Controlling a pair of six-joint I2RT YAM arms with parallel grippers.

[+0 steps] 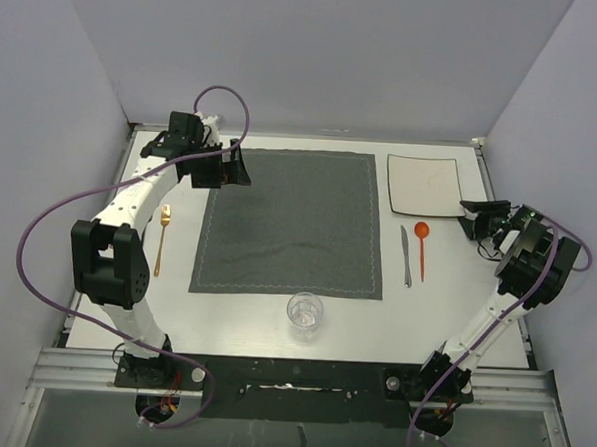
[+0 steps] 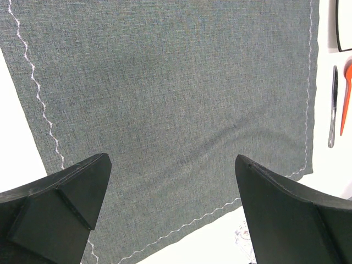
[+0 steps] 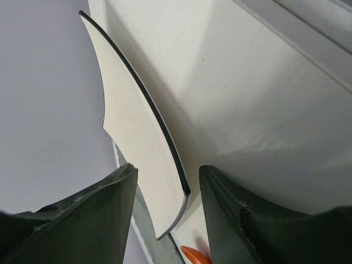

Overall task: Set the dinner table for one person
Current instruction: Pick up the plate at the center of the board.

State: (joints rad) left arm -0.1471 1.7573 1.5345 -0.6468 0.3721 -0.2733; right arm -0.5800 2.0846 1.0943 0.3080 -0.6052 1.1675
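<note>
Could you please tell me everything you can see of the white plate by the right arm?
The plate is white and square, with rounded corners and a thin dark rim. It looks smooth, like ceramic or hard plastic, and it is empty. It appears to lie flat on the table at the far right, beside the grey placemat and beyond the knife and orange spoon. The right gripper straddles its near right corner with its jaws apart. A gap shows on one side, so the plate does not look clamped.

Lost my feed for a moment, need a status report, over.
Left gripper open above placemat, far-left corner. Right gripper straddling plate corner, grip unconfirmed. Dinner table unset: placemat bare; gold utensil, knife, orange spoon, glass around it. Nothing blocking.
</note>
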